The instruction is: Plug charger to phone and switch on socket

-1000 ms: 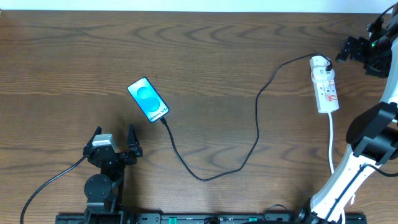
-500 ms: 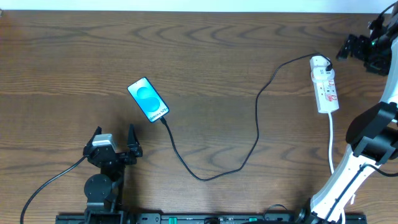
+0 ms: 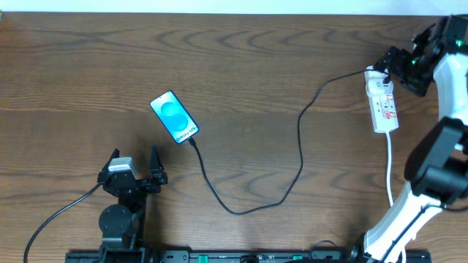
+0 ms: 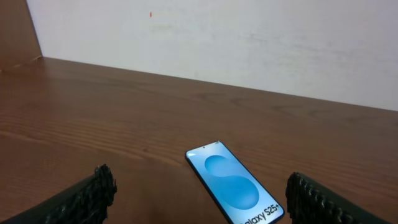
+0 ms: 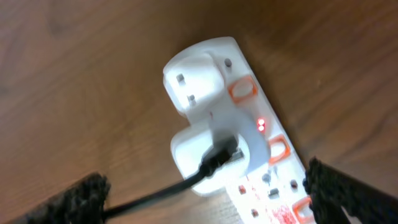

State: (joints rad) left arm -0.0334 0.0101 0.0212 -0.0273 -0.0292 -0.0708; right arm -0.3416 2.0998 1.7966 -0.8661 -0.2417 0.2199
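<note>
The phone (image 3: 174, 117) lies screen-up on the wooden table, its blue screen lit, and also shows ahead in the left wrist view (image 4: 235, 190). The charger (image 3: 301, 146), a thin black cable, meets the phone's near end, loops across the table and ends at a white adapter on the socket (image 3: 385, 106). My right gripper (image 3: 401, 69) hovers open over the socket's far end; the socket (image 5: 249, 118) and charger (image 5: 161, 193) lie between its spread fingers, untouched. A small red light (image 5: 261, 124) glows on the strip. My left gripper (image 3: 134, 169) rests open, near the phone.
No plug sits in the socket's end outlet. The socket's white cord (image 3: 390, 164) runs toward the front edge beside the right arm's base (image 3: 409, 212). A pale wall (image 4: 249, 37) rises behind the table's far edge.
My right gripper has swung left and down from the table's far right corner to the socket's far end. The charger's bend shifted slightly. The left arm has not moved.
</note>
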